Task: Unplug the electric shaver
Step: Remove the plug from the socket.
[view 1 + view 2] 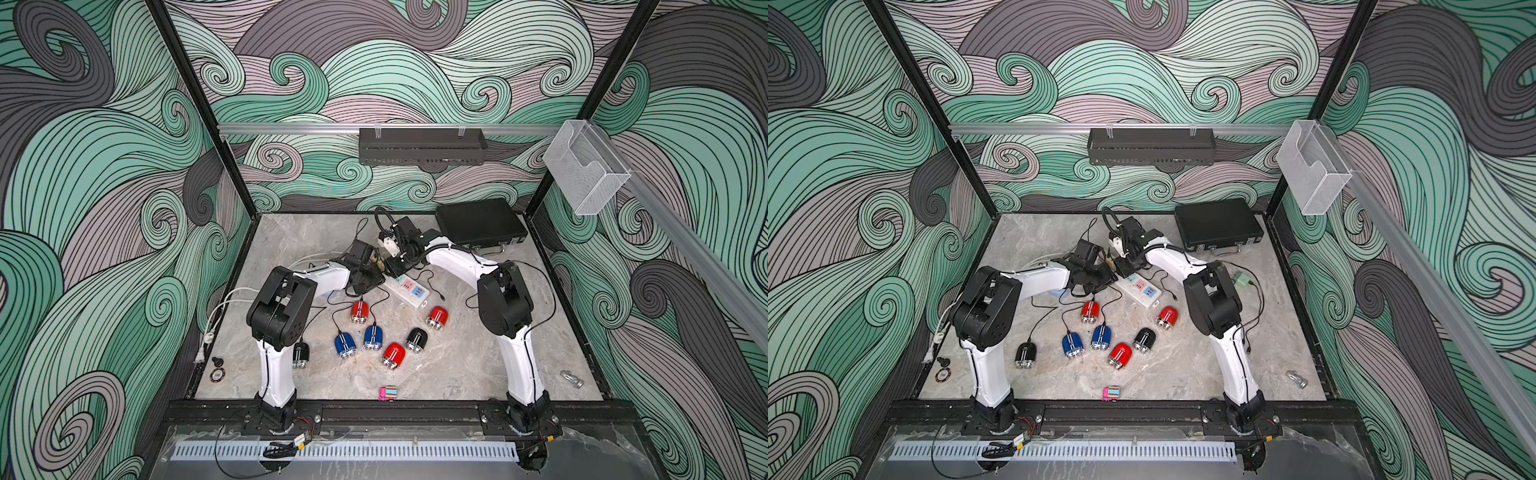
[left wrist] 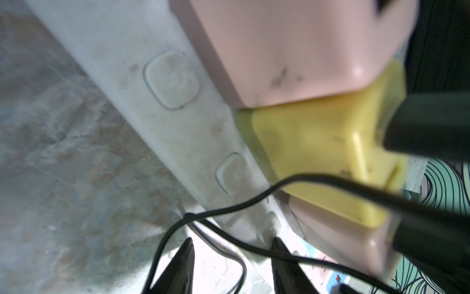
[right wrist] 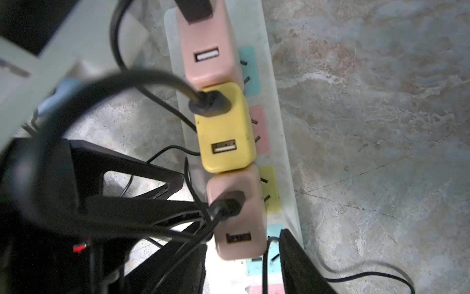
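Note:
Several electric shavers lie mid-table, among them a red one [image 1: 359,311], a blue one [image 1: 372,337] and a black one [image 1: 416,339]. Their thin black cables run to a white power strip [image 1: 409,289]. A yellow adapter [image 3: 223,129] sits plugged into the strip between two pink adapters [image 3: 208,45] [image 3: 236,216]. My right gripper [image 3: 241,236] is open, its jaws on either side of the nearer pink adapter's end without touching it. My left gripper [image 2: 232,244] is open beside the strip's switches, with a black cable [image 2: 241,203] crossing between its fingers.
A black case [image 1: 480,222] lies at the back right. A green adapter [image 1: 1241,277] sits behind the right arm. White cables [image 1: 216,307] trail along the left edge. A striped pink block [image 1: 387,392], a poker chip [image 1: 219,375] and a metal piece [image 1: 572,379] lie near the front.

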Robot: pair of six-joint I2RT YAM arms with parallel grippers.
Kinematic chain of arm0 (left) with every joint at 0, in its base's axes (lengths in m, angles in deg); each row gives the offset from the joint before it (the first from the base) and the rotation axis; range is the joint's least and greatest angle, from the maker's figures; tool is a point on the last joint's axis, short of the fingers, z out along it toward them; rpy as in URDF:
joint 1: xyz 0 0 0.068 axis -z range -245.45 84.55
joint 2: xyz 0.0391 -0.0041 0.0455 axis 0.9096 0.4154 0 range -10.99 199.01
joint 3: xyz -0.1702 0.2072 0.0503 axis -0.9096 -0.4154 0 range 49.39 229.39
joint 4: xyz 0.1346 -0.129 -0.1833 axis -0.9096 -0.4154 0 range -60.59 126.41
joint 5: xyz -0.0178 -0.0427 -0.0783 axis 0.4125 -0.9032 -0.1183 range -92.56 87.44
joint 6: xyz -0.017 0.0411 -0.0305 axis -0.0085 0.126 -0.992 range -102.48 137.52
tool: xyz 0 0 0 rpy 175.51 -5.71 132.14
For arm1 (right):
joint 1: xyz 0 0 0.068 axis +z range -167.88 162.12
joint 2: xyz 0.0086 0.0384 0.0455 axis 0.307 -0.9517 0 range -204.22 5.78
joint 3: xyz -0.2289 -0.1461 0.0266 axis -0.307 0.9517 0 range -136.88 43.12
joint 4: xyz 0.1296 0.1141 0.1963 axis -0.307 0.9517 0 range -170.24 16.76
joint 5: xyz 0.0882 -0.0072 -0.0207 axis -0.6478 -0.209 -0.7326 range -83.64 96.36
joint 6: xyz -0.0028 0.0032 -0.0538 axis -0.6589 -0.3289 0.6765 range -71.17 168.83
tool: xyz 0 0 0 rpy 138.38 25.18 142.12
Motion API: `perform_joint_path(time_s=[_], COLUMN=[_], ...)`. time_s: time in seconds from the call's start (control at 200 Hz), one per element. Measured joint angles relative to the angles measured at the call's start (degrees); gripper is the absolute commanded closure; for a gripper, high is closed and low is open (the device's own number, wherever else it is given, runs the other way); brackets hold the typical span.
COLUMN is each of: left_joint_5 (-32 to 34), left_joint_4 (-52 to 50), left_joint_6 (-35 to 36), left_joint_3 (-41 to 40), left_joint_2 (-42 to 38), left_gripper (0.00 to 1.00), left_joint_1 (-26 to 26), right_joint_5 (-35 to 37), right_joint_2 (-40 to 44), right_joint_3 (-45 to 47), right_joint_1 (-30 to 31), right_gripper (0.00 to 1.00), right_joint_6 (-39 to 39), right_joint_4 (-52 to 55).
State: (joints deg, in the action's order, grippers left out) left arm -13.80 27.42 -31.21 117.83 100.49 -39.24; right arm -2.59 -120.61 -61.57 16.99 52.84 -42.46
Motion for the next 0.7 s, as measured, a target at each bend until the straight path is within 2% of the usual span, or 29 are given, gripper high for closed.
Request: perform_joint_path(time_s=[0.701], left_joint_5=[-0.7], left_joint_4=[0.1], left_joint_6=[0.0], left_joint_3=[0.0], left_joint_2=[0.0], left_gripper=[0.55], left_joint_1=[-0.5], right_joint_5=[0.0], right_joint_2=[-2.3], right_joint_3=[-2.4], right_joint_1=[-0.1], right_gripper=[0.61], right_joint_6=[0.6], right_joint_4=[-0.3])
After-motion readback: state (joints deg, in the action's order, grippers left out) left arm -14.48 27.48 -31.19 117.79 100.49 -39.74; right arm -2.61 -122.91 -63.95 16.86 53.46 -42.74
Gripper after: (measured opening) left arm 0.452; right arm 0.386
